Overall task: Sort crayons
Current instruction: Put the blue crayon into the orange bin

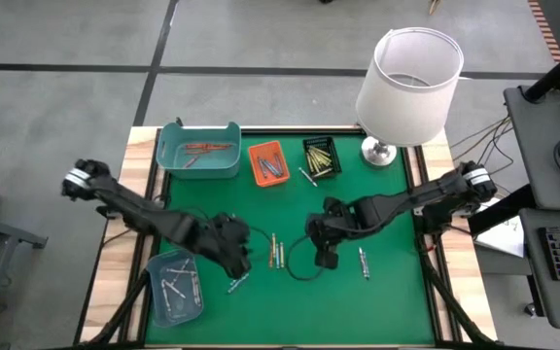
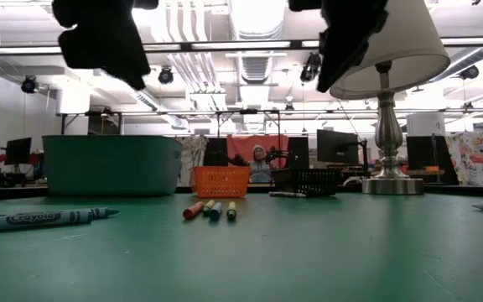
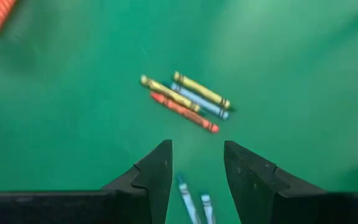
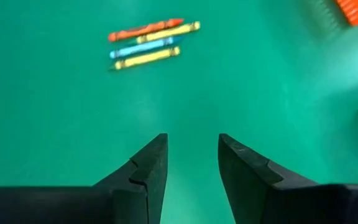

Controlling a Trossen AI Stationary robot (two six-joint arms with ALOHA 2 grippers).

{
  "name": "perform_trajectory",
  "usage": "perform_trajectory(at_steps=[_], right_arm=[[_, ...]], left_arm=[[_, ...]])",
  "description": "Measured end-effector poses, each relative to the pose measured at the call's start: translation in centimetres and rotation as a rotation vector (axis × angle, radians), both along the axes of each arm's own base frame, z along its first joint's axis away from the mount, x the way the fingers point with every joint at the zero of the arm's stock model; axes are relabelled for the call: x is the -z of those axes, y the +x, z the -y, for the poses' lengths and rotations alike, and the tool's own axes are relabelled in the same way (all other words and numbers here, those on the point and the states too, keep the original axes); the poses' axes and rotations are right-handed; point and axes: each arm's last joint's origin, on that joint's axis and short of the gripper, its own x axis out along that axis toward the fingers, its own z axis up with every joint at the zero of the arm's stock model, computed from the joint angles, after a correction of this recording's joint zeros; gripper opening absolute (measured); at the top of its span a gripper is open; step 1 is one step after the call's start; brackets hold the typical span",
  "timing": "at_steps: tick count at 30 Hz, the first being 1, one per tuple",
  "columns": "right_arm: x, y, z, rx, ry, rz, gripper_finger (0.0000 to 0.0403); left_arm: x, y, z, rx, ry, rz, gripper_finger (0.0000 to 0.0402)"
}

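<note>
A pick-up is being lined up: both the left pincer (image 3: 196,163) and right pincer (image 4: 192,160) are held apart and empty above the table (image 1: 387,292), and a descent onto the clustered crayons (image 1: 276,250) is judged next

green table (image 1: 387,292); loose crayons (image 1: 276,250), trays (image 1: 199,151), lamp (image 1: 408,89)

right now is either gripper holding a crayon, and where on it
Nothing is held. The left gripper and the right gripper both stand open and empty above the mat.
</note>
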Motion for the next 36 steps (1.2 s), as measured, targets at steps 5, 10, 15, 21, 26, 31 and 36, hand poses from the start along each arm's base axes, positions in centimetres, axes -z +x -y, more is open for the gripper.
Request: perform_trajectory(at_steps=[5,10,15,21,26,31,36], right_arm=[[0.3,-1.1,-1.9,0.010,0.017,-0.054,0.0127],[1.3,-2.6,-4.7,-0.017,0.021,-0.084,0.0133],[2.3,-4.4,-7.5,-0.023,-0.049,-0.071,0.0133],[2.9,-6.0,-9.9,-0.020,-0.163,0.041,0.0126],[3.2,-6.6,-11.1,-0.032,-0.174,0.091,0.0127],[3.2,-6.5,-11.2,-0.031,-0.176,0.122,0.0129],[3.1,-6.3,-11.2,-0.047,-0.197,0.142,0.0124]], left_arm=[[1.9,2.0,3.1,-0.015,0.020,-0.129,0.0127],[3.7,4.0,5.9,0.002,0.076,-0.209,0.0127],[6.2,5.5,7.3,-0.067,0.123,-0.322,0.0128],[8.6,6.3,7.7,-0.120,0.230,-0.493,0.0149],[9.8,6.8,8.0,-0.123,0.266,-0.542,0.0172],[10.3,6.9,7.9,-0.132,0.289,-0.540,0.0181],[10.5,6.8,7.5,-0.144,0.320,-0.546,0.0177]])
